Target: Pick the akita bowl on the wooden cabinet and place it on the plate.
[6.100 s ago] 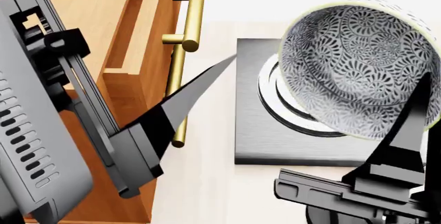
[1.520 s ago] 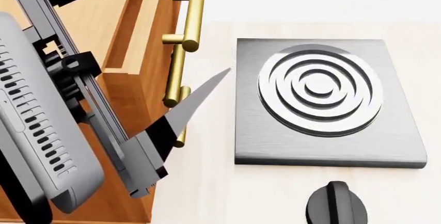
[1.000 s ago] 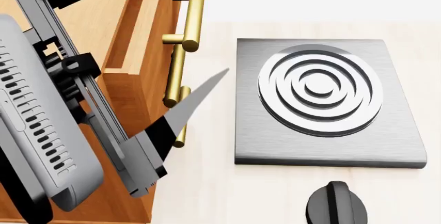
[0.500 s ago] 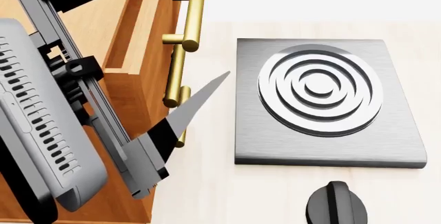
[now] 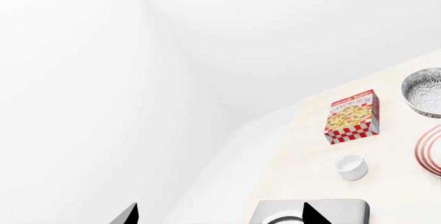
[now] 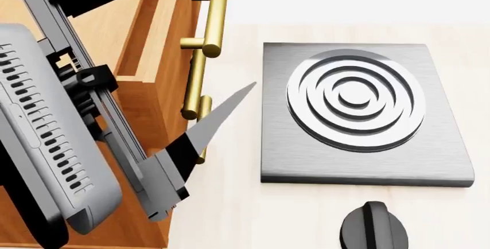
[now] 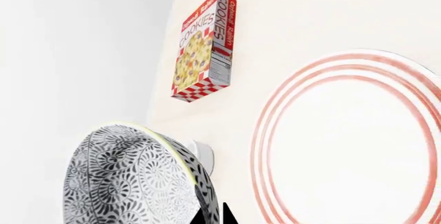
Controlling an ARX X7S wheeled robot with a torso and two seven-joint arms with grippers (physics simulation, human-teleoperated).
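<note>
L wrist view: small white ceramic akita bowl w/ dense blue-grey speckle (image 5: 423, 92) seen at frame edge, aloft or near large white plate w/ thin red rings (image 5: 430, 150), of which only a sliver shows. Red-checked cardboard cookie box (image 5: 352, 117) and plain white cup (image 5: 350, 165) stand apart on pale wood counter (image 5: 303, 146). Two dark tips of left gripper (image 5: 217, 219) set wide apart, nothing between.

Head view: L arm parked by tall orange-brown wooden cabinet (image 6: 157, 59) w/ brass bar handle (image 6: 208, 19); one tapered finger (image 6: 210, 124) juts over counter toward square steel hob w/ ring burner (image 6: 356, 114). Black knob (image 6: 373, 226) below hob. Bowl, plate, R arm out of frame.

R wrist view: bowl tilted, close to lens, rim pinched by right gripper (image 7: 212, 214), so carried not resting. Plate just beside, bare. Cup partly hidden behind bowl. Judged: transport near done; lowering onto plate centre pending.
</note>
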